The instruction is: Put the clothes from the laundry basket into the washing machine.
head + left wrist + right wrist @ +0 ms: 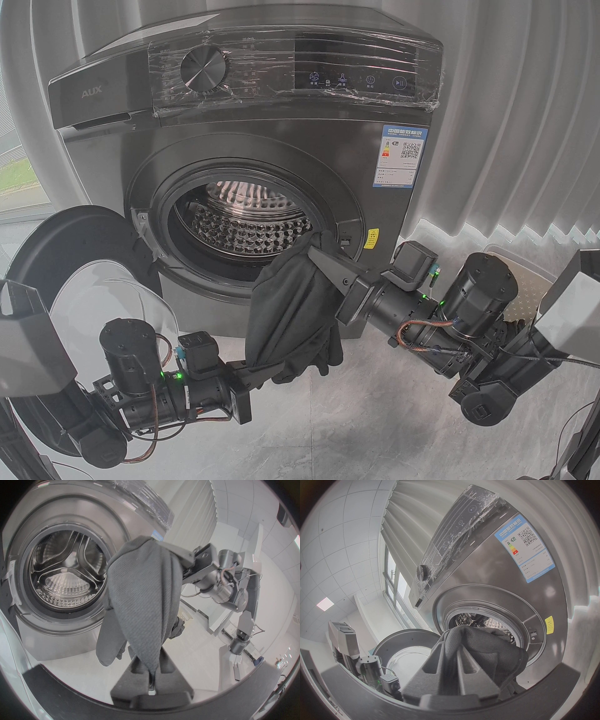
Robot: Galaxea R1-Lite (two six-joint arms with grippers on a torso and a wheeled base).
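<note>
The washing machine [250, 125] stands with its round door [75, 262] swung fully open to the robot's left. Its drum [244, 219] shows bare perforated steel and ribs. A white laundry basket [531, 281] sits on the floor to the robot's right, mostly hidden behind the right arm, so what it contains cannot be told. A dark garment [290, 306] hangs in front of the lower right rim of the drum opening, outside the drum and stretched between both arms. The right gripper [314, 248] is closed tight on the garment's bunched top, level with the opening. The left gripper [262, 370] is lower, pinched closed on the garment's bottom edge.
</note>
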